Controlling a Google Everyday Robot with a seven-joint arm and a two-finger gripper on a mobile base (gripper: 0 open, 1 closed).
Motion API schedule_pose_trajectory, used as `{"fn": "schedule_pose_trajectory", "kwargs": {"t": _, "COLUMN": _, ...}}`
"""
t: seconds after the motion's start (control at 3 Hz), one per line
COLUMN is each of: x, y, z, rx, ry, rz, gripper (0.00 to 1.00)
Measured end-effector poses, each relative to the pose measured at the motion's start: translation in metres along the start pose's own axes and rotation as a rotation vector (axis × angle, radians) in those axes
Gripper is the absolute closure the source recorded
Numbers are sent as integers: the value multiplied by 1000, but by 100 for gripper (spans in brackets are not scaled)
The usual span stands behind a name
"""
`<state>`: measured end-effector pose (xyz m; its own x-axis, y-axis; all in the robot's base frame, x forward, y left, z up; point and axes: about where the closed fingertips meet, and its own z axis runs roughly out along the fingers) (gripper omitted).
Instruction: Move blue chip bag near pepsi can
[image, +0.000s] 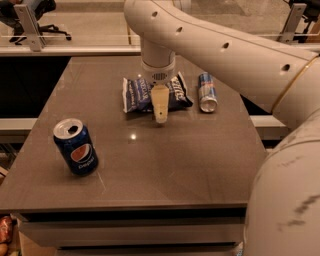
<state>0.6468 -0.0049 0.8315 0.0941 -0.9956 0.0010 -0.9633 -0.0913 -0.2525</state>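
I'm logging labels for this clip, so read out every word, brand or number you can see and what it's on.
"pepsi": on the pepsi can, under its round logo.
White lettering on the blue chip bag: too blurred to read, and partly hidden by the gripper hanging over the bag's front edge.
Marks on the silver-and-blue can: too small to read.
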Motion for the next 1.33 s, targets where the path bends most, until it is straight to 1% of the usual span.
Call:
{"fn": "schedule_pose_trajectory", "kwargs": {"t": 0.67, "x": -1, "y": -7, "z": 17, "rx": -31, "ry": -7, "rz": 4, "gripper": 0}}
{"fn": "schedule_pose_trajectory", "kwargs": {"t": 1.0, "x": -2, "y": -8, "z": 20, "rx": -38, "ry": -7, "rz": -1, "gripper": 19}}
{"fn": "schedule_pose_trajectory", "kwargs": {"t": 1.33, "x": -3, "y": -9, "z": 20, "rx": -35, "ry": -6, "rz": -8, "gripper": 41}}
